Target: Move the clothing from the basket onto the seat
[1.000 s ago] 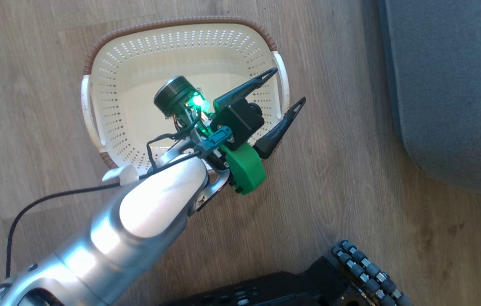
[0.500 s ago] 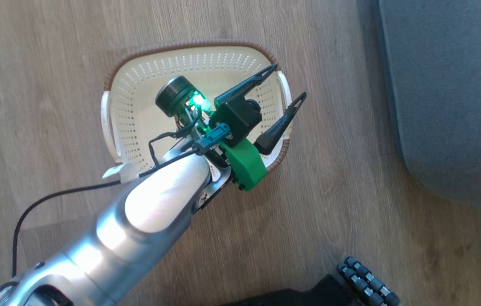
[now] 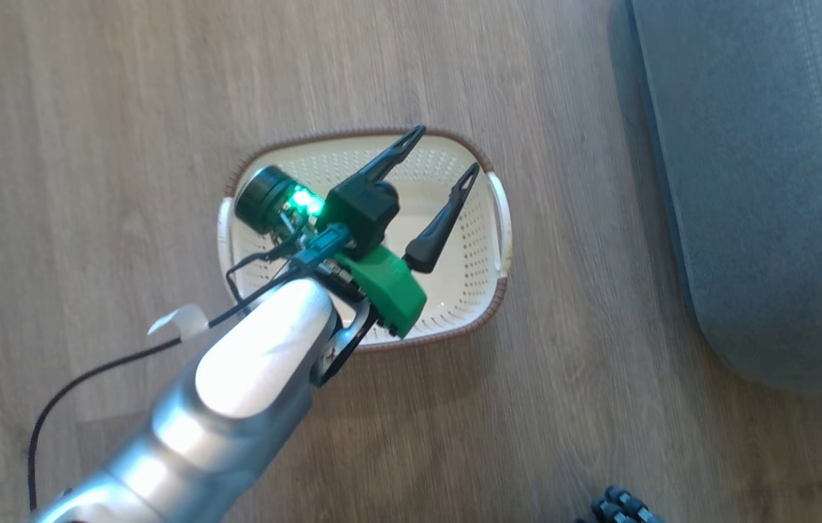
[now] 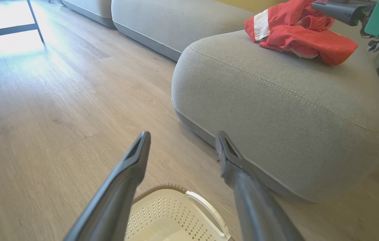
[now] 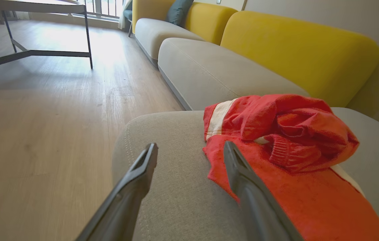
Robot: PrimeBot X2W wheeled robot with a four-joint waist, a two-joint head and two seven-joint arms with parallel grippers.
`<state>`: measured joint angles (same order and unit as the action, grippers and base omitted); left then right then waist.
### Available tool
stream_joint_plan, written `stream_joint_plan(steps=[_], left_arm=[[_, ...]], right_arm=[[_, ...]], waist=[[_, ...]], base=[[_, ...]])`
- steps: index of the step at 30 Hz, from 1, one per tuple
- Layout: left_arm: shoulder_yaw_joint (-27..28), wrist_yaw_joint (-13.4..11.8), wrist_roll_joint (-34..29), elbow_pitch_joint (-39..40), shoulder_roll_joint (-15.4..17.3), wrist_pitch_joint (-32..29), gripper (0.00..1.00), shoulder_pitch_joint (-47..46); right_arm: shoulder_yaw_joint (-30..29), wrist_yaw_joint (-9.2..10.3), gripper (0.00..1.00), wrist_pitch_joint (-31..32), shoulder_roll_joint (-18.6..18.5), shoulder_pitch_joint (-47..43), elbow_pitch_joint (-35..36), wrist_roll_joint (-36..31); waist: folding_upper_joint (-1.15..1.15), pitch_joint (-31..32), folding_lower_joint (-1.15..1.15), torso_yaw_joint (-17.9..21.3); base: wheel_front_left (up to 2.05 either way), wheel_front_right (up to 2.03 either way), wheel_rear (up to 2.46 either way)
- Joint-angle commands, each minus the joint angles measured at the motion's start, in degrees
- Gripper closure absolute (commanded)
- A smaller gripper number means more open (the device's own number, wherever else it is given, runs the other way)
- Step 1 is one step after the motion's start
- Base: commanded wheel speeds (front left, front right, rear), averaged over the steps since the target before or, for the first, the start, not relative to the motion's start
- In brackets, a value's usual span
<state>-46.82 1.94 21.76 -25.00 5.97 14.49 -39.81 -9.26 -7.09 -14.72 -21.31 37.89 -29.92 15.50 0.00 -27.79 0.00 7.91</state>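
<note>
While my left gripper (image 3: 445, 151) hangs over basket (image 3: 501, 218), its fingers stand wide apart, nothing between them. Basket stands on wood floor (image 3: 91, 145), mouth up, long axis across head view, handles at short ends, near seat (image 3: 767, 181) but not touching. My right gripper (image 5: 191, 146) is also spread wide and holds nothing, above seat. Clothing (image 5: 276, 134) lies crumpled on seat top, back from rounded corner. In right wrist view its heap runs from far white-striped end toward near right.
</note>
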Motion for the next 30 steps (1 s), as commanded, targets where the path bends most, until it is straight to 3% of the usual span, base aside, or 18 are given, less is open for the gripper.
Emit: stream_joint_plan(steps=[1, 8, 16, 30], left_arm=[[2.3, -0.4, -0.4, 1.8, 0.3, 0.5, 0.0, 0.8], [8.2, -1.3, -1.4, 2.5, 0.5, 0.5, 0.0, 6.5], [16.4, -2.7, -3.6, 2.9, 0.8, 0.5, 0.0, 13.3], [31.6, -4.6, -7.0, 5.2, 1.3, 0.5, 0.0, 24.6]], right_arm=[[1.5, -0.4, 0.0, -0.3, -0.7, -2.2, 2.8, 0.5], [6.7, -0.4, 0.0, -0.3, 1.0, -7.8, 9.4, 2.6], [12.3, -0.4, 0.0, -0.3, 2.8, -13.0, 12.3, 4.4], [17.2, -0.4, 0.0, -0.3, 6.5, -21.5, 14.5, 5.8]], waist=[[0.0, 2.2, 0.0, -1.5], [0.0, 7.4, 0.0, -4.8], [0.0, 13.5, 0.0, -8.1], [0.0, 20.1, 0.0, -9.5]], base=[[0.0, 0.0, 0.0], [0.0, 0.0, 0.0], [0.0, 0.0, 0.0], [0.0, 0.0, 0.0]])
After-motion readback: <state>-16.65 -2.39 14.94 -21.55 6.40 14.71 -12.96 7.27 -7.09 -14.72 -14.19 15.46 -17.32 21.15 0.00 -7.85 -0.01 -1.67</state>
